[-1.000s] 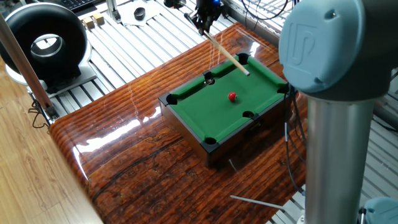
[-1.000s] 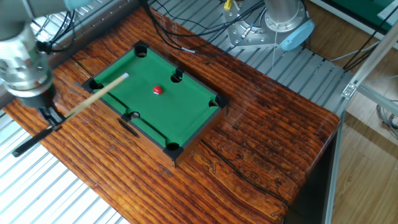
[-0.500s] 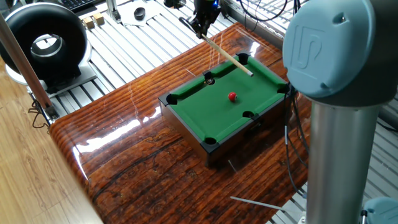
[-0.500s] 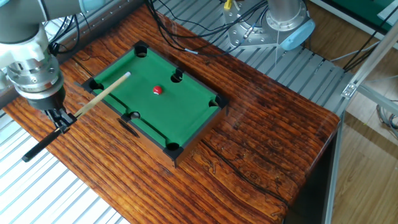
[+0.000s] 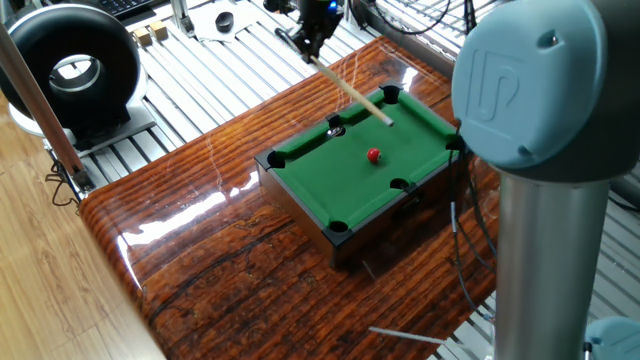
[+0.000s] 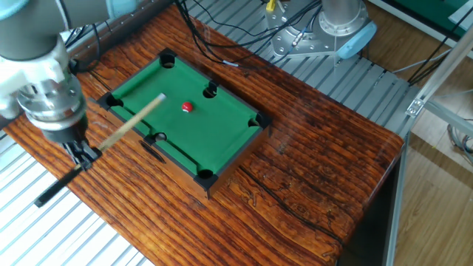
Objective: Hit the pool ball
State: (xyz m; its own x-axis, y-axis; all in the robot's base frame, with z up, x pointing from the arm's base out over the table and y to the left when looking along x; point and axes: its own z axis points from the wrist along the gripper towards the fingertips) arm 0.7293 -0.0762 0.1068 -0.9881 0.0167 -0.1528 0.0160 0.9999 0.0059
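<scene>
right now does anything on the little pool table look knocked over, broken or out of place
Nothing stands out. The pool table sits flat on the wooden table, and the red ball rests alone on the green felt. The gripper holds the cue stick angled over the felt, its tip short of the ball.

The pool ball point(image 5: 374, 155) point(image 6: 187, 107), a tiny glossy red sphere, rests on the green felt of the miniature pool table point(image 5: 330, 170) point(image 6: 222, 129), near its middle, clear of the pockets
</scene>
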